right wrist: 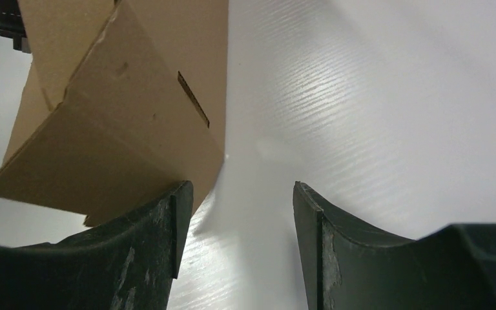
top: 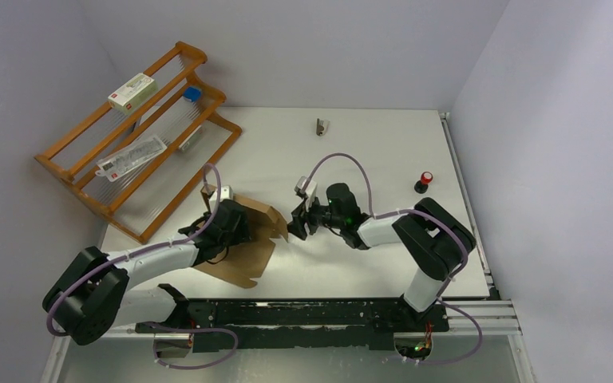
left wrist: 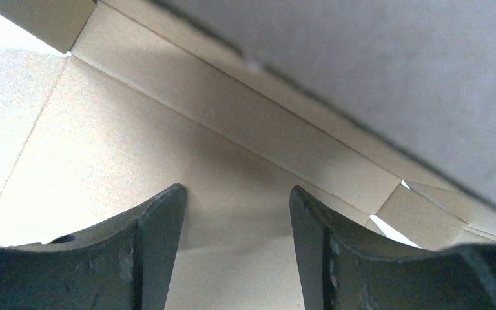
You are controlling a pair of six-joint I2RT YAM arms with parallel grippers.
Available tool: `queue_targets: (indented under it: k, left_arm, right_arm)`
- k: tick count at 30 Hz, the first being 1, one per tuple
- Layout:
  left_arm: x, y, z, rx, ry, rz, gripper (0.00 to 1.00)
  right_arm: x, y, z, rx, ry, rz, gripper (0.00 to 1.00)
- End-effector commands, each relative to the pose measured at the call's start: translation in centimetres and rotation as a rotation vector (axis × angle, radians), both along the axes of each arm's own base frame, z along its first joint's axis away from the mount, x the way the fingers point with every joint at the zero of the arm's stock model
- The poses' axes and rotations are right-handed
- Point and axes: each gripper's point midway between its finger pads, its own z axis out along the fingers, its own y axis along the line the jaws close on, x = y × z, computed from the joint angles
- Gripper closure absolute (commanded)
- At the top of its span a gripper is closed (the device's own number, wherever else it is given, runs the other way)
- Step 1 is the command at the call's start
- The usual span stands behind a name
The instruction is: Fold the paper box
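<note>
The paper box (top: 249, 239) is a brown cardboard sheet, partly folded, lying left of the table's middle with flaps raised. My left gripper (top: 235, 223) is open and sits over the sheet; in the left wrist view its fingers (left wrist: 161, 245) hover just above the cardboard panel (left wrist: 123, 142), with nothing between them. My right gripper (top: 297, 223) is open at the sheet's right edge. In the right wrist view a raised flap with a slit (right wrist: 123, 110) stands just beyond its left finger (right wrist: 161, 239), over bare table.
A wooden rack (top: 140, 128) stands at the back left, holding a white carton with red print (top: 132, 90) and a clear packet (top: 132, 156). A small metal clip (top: 321, 127) lies at the back. A red-topped button (top: 425, 182) is at the right.
</note>
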Motion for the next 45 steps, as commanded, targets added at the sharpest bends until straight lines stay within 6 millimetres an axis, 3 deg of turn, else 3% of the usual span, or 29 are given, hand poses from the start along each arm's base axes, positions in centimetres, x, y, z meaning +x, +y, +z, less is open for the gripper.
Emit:
queue_targets:
  k: [1, 10, 17, 23, 26, 29, 40, 45]
  left_arm:
    - [-0.6, -0.3, -1.1, -0.015, 0.051, -0.015, 0.35]
    - [-0.5, -0.9, -0.8, -0.034, 0.052, -0.029, 0.36]
    - [-0.8, -1.9, -0.9, -0.081, 0.063, -0.059, 0.38]
    - [-0.9, -1.5, -1.0, -0.074, 0.063, -0.049, 0.38]
    - [-0.9, -1.6, -1.0, -0.074, 0.067, -0.053, 0.38]
    - [-0.9, -1.6, -1.0, -0.074, 0.064, -0.053, 0.38]
    - [-1.2, -1.6, -0.7, -0.098, 0.056, -0.046, 0.39]
    - [-1.6, -1.8, -1.1, -0.116, 0.066, -0.052, 0.40]
  right_arm:
    - [-0.5, -0.4, 0.7, 0.030, 0.016, -0.037, 0.38]
    - [-2.4, 1.7, 1.3, 0.086, 0.043, 0.023, 0.38]
    - [-2.2, 3.1, 1.5, 0.113, 0.024, -0.037, 0.38]
    - [-2.1, -0.1, 0.8, 0.075, 0.034, -0.192, 0.38]
    - [-3.0, -1.7, 0.9, 0.073, 0.061, -0.238, 0.38]
    - [-4.6, -2.0, 1.1, 0.072, 0.068, -0.215, 0.38]
    - [-8.5, 1.3, 2.8, 0.197, 0.110, -0.085, 0.39]
    - [-7.4, 2.2, 3.4, 0.260, 0.118, -0.157, 0.39]
